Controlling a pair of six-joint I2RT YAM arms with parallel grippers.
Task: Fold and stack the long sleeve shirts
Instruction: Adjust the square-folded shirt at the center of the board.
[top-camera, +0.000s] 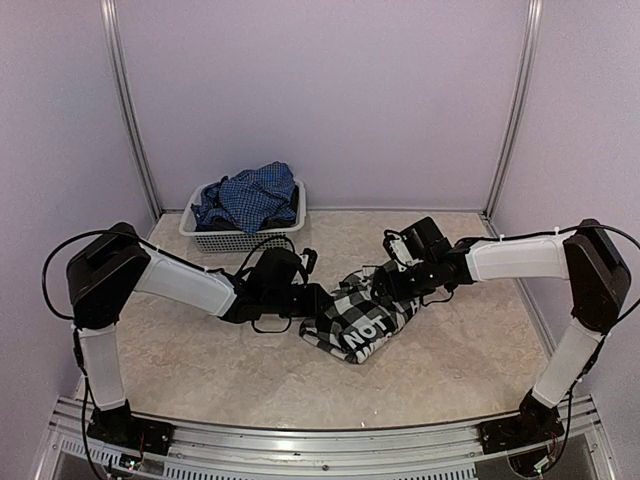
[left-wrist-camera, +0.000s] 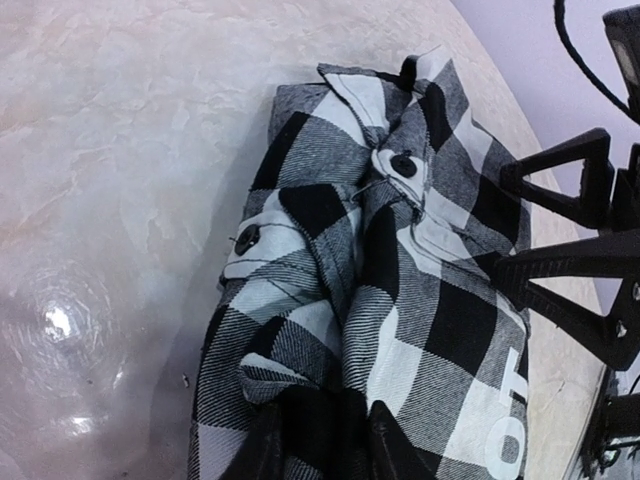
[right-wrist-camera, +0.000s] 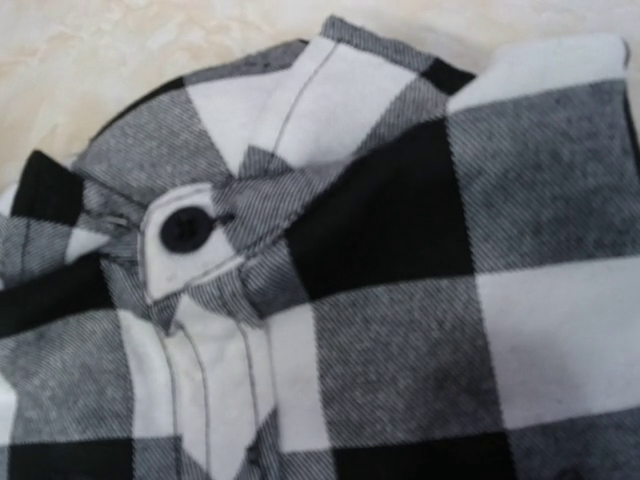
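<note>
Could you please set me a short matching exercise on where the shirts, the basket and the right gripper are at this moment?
Things:
1. black-and-white shirt
2. blue shirt
3. white basket
4. right gripper

Places or states:
A. heaped inside the basket
B. jaws open, at the large-check cloth
C. at the far left corner of the table
D. bunched in the middle of the table

Right pairs: 1-D, 2-A, 3-C, 4-B.
</note>
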